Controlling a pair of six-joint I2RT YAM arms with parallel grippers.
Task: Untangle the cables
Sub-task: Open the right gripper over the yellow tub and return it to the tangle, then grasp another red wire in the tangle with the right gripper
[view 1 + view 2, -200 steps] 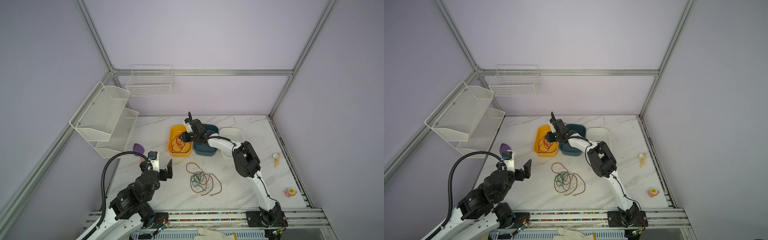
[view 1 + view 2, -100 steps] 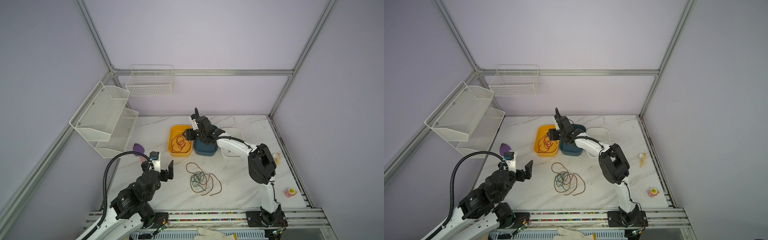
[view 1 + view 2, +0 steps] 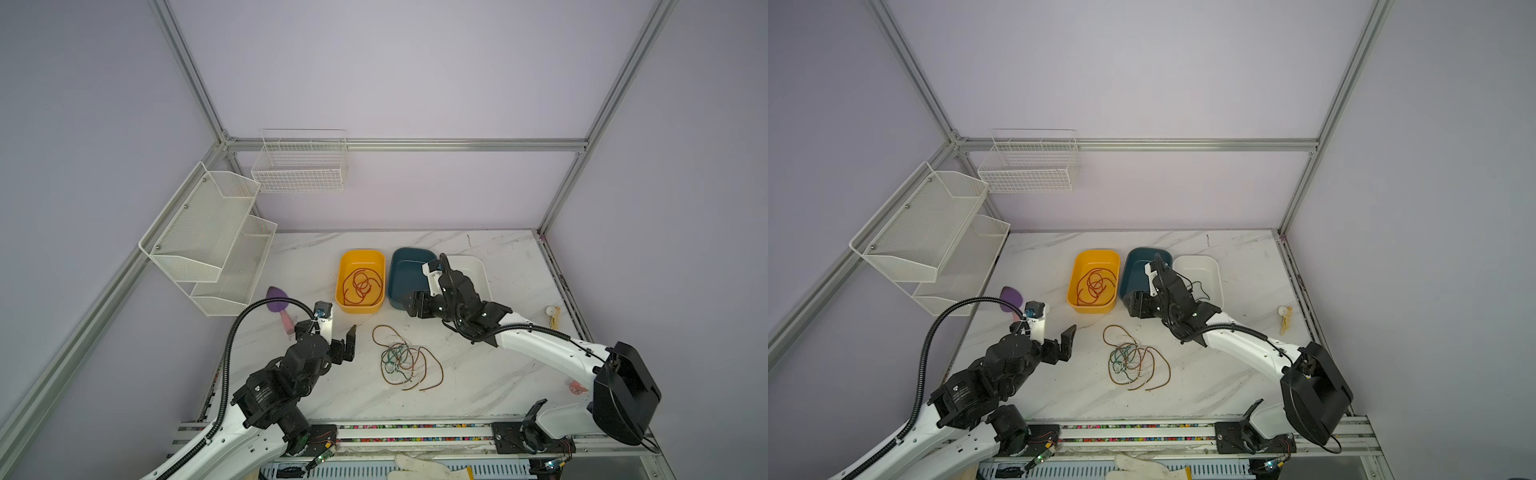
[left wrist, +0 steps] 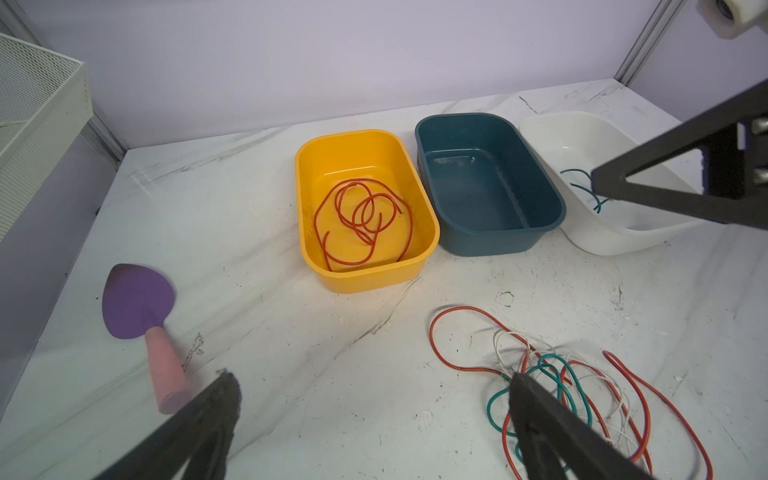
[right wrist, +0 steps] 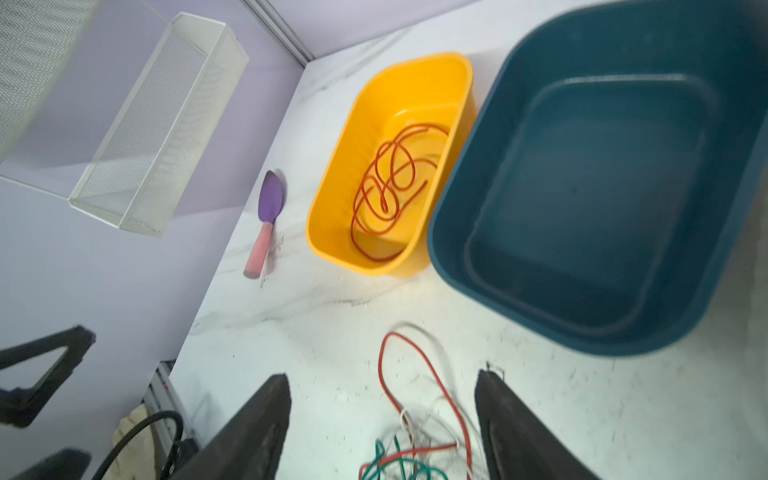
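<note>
A tangle of red, white and green cables (image 3: 405,361) (image 3: 1133,361) lies loose on the marble table in front of the trays. One red cable (image 3: 361,286) (image 4: 361,220) sits coiled in the yellow tray (image 3: 360,252). A green cable (image 4: 579,185) shows in the white tray (image 3: 478,266). My right gripper (image 3: 415,307) (image 5: 382,380) hangs open above the table in front of the blue tray (image 3: 409,252), over the tangle's far red loop (image 5: 415,365), holding nothing. My left gripper (image 3: 343,338) (image 4: 374,380) stands wide open and empty, left of the tangle.
A purple trowel with a pink handle (image 3: 276,297) lies at the left near white mesh shelves (image 3: 208,241). A wire basket (image 3: 301,166) hangs on the back wall. Small items (image 3: 552,316) lie at the right edge. A white glove (image 3: 424,469) sits past the front rail.
My right gripper has drawn back from over the yellow tray to the front of the blue tray and has opened wider. The left arm has moved slightly to the right.
</note>
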